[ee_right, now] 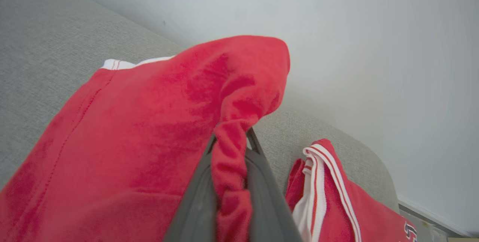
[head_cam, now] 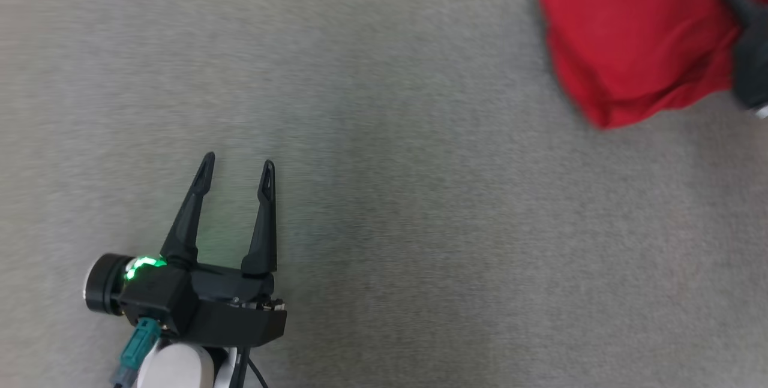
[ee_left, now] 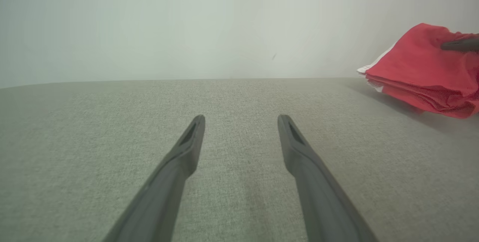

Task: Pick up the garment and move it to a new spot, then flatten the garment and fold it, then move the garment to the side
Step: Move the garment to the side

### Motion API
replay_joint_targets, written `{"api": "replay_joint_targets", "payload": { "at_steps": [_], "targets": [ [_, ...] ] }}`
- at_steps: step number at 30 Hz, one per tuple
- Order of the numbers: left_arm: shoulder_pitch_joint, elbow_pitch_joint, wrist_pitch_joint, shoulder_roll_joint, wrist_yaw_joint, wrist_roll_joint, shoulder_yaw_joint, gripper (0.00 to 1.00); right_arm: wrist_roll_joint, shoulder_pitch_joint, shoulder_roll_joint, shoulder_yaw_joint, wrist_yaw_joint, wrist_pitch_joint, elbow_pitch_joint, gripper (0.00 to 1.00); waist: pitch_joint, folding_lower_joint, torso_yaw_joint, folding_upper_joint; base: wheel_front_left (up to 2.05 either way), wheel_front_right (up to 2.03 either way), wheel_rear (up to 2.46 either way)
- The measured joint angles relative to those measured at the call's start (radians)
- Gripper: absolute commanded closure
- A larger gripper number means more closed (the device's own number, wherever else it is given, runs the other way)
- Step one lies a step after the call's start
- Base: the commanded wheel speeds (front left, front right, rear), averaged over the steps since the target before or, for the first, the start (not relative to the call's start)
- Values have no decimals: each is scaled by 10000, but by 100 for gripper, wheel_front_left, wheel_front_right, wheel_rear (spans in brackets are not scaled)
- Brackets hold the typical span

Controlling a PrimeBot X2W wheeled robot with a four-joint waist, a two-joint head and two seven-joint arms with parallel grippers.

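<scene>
1 red garment (ee_right: 131,141) in the right claw (ee_right: 231,136)

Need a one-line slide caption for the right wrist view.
Right gripper shut on a bunched fold of the red garment, over the grey fabric surface beside a pale wall.

One red garment (head_cam: 636,34); one more red piece with white stripes (ee_right: 329,197), and I cannot tell if it belongs to the same garment; two grippers, the left gripper (head_cam: 238,161) and the right gripper (ee_right: 230,139); two dark fingers (ee_left: 310,174) on each; one grey surface (head_cam: 420,226).
</scene>
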Motion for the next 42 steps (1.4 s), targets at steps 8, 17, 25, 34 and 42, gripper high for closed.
{"api": "replay_joint_targets", "payload": {
  "at_steps": [8,17,25,34,42],
  "targets": [
    [-124,-441,0,282,-71,311,65,0,291,-380,-951,-593,0,199,-562,100,778,-1,-970,0,0,0,0],
    [-335,-989,-2,562,-75,587,-35,0,311,-580,-1712,-1409,0,13,-40,100,1620,-1,-1819,1,0,0,0],
    [-505,-1354,-23,717,-75,614,-151,0,-562,-875,-2295,-1356,0,-508,978,100,2206,-4,-2083,-3,0,0,0],
    [-636,-1455,-48,665,-75,610,-282,0,-1137,-1506,-2445,-959,0,-1024,1935,100,2479,-5,-1872,-4,0,0,0],
    [-720,-1289,-59,546,-77,566,-280,0,-2080,-2259,-2220,-780,0,-1492,2560,0,2409,-3,-1726,-3,0,0,0]
  ]
}}
